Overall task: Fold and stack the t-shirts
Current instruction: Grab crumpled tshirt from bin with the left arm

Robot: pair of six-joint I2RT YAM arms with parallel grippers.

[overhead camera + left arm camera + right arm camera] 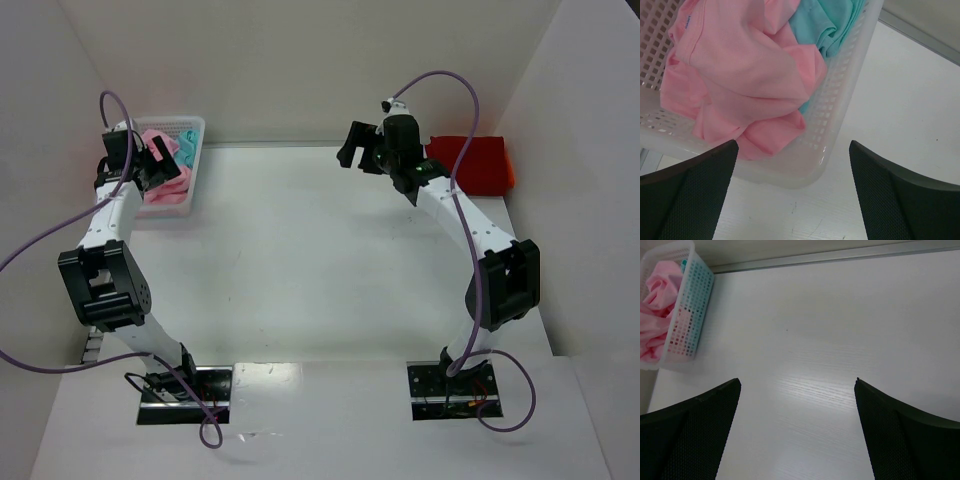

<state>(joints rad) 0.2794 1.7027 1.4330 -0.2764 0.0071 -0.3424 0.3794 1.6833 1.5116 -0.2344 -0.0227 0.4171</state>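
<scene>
The pink t-shirt and teal t-shirt lie bunched in the white basket, far left. The red t-shirt lies far right on the table. The left gripper, over the basket, and the right gripper are wide open, holding nothing.

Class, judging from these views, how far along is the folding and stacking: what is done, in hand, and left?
Done, seemingly: the red t-shirt lies flat at the far right of the table. In hand: nothing; the left gripper hovers open over the basket, the right gripper open above the table. Left: the pink t-shirt and teal t-shirt, crumpled in the basket.
</scene>
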